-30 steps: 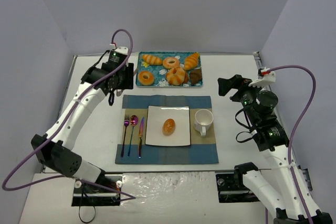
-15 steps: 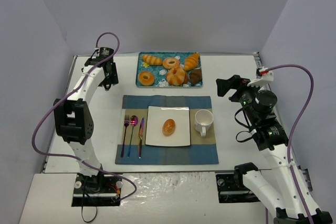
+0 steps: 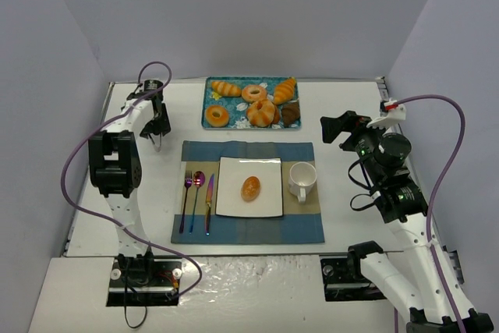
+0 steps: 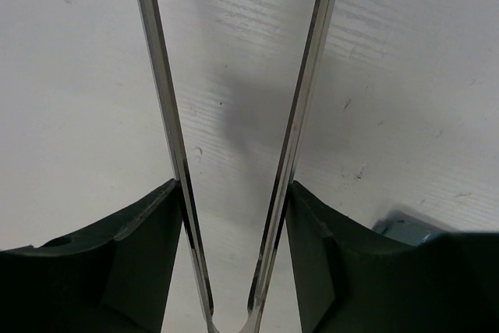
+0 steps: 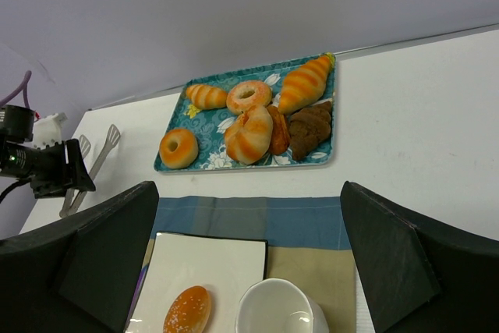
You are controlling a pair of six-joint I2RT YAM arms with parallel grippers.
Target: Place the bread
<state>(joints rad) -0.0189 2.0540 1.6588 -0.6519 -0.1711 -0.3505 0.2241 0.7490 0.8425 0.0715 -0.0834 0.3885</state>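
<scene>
The bread point(image 3: 250, 188), a small glossy orange oval roll, lies on the white square plate point(image 3: 265, 173) in the middle of the placemat; the right wrist view shows the bread point(image 5: 186, 309) there too. My left gripper point(image 3: 156, 124) is far left of the tray, shut on a pair of metal tongs point(image 3: 158, 143). In the left wrist view the left gripper point(image 4: 234, 193) squeezes the tongs point(image 4: 306, 99), whose arms spread over bare white table with nothing between them. My right gripper point(image 3: 335, 126) hovers right of the cup, open and empty; seen from its wrist, the right gripper point(image 5: 248, 193) frames the placemat.
A teal tray point(image 3: 209, 103) at the back holds donuts, a ridged bun, striped rolls and a dark pastry. On the blue-and-tan placemat point(image 3: 248, 228) sit a white cup point(image 3: 302, 178) right of the plate and a fork, spoon and knife point(image 3: 197, 200) left of it.
My left arm has drawn back from the tray's left end toward the table's far left, folding up, with the tongs still in its grip. The bread and right arm have not moved.
</scene>
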